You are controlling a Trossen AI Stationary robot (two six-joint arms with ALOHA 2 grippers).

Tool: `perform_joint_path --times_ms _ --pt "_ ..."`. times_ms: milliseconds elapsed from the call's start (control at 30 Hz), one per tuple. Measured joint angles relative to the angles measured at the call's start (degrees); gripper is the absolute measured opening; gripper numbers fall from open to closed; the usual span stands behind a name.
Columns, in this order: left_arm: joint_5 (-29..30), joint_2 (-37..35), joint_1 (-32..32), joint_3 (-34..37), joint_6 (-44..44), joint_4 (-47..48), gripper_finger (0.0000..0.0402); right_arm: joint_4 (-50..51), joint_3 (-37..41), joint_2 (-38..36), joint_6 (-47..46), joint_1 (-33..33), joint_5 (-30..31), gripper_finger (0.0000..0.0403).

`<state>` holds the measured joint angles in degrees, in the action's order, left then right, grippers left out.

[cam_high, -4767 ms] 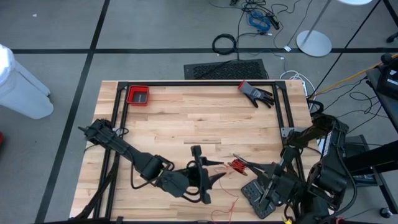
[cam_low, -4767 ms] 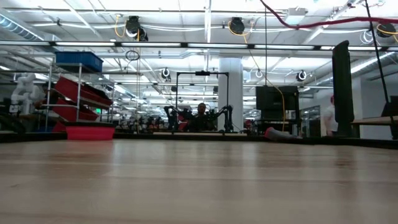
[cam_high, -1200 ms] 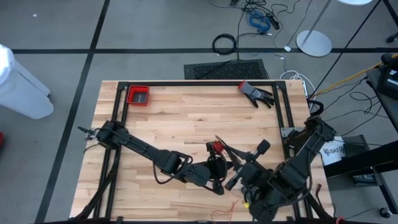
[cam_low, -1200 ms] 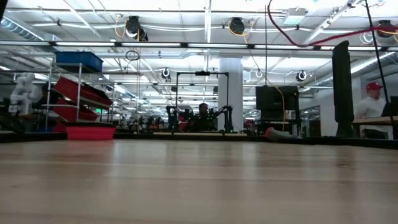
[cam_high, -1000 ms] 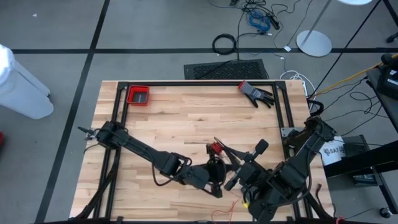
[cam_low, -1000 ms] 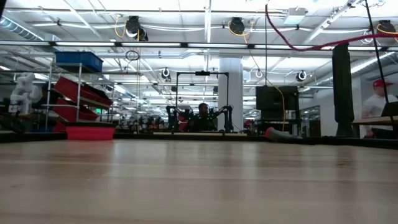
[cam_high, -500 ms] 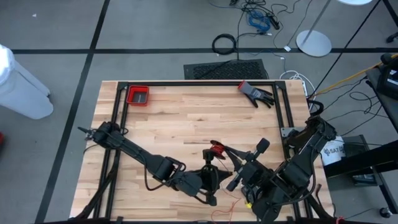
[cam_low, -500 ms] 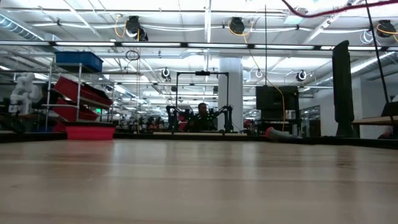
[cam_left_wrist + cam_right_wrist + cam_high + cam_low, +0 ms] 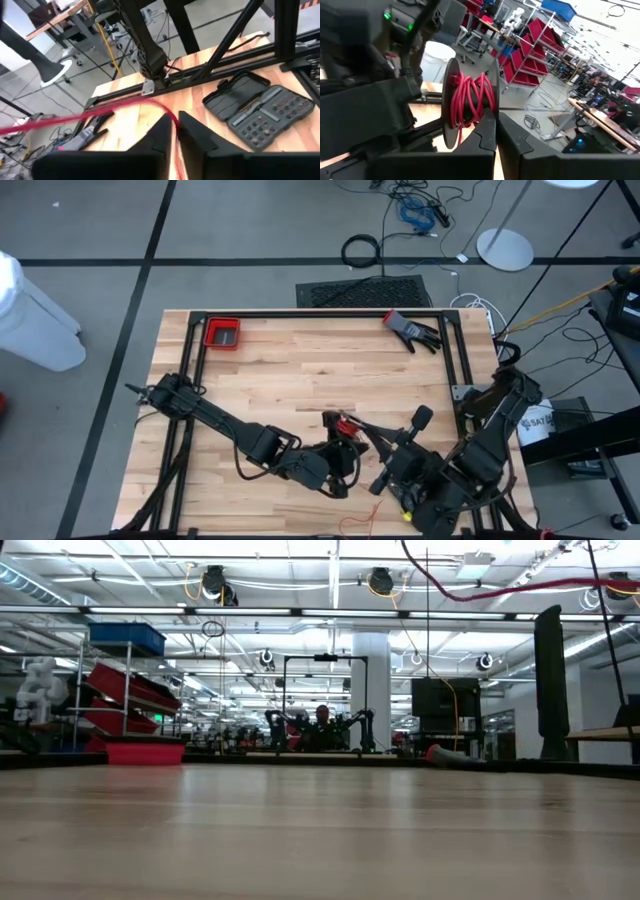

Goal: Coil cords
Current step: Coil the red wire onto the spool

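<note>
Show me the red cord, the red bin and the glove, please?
red cord [image 9: 467, 100], right wrist view, the wound turns on the spool.
red bin [image 9: 222, 333], high view, its rim.
glove [image 9: 412, 331], high view, its palm.

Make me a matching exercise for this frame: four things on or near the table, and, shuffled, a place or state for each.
Things:
1. thin red cord
2. small red square tray
3. black and red work glove
4. open dark bit case

Places or states:
A. far right part of the wooden table
B. wound on a black spool
C. far left corner of the table
D. lying open, tools visible inside

Pairs: 1-B, 2-C, 3-A, 4-D
</note>
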<state>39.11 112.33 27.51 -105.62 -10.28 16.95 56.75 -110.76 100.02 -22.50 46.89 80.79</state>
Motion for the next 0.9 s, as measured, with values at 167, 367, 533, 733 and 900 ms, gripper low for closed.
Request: perform_joint_path --times_ms 167,367,533,733,900 --pt "-2.6 -0.2 0.5 0.0 0.5 0.1 0.0106 -0.1 0.0 -0.7 -0.1 1.4 0.6 0.0001" --pt "-4.8 -1.0 2.0 0.0 0.8 0.0 0.0159 -0.2 0.0 -1.2 -0.2 2.2 1.3 0.0001" --pt "-4.9 -2.9 3.9 0.0 0.8 0.2 0.0169 -0.1 -0.1 -1.4 -0.2 2.3 1.3 0.0000" --pt "-4.5 -5.8 6.4 0.0 1.0 1.5 0.0169 0.4 -0.1 -1.4 0.6 2.3 -1.2 0.0000" --pt "-4.3 -7.7 8.5 0.0 2.4 7.9 0.0169 0.5 -0.1 -1.4 0.7 2.3 -1.7 0.0000"
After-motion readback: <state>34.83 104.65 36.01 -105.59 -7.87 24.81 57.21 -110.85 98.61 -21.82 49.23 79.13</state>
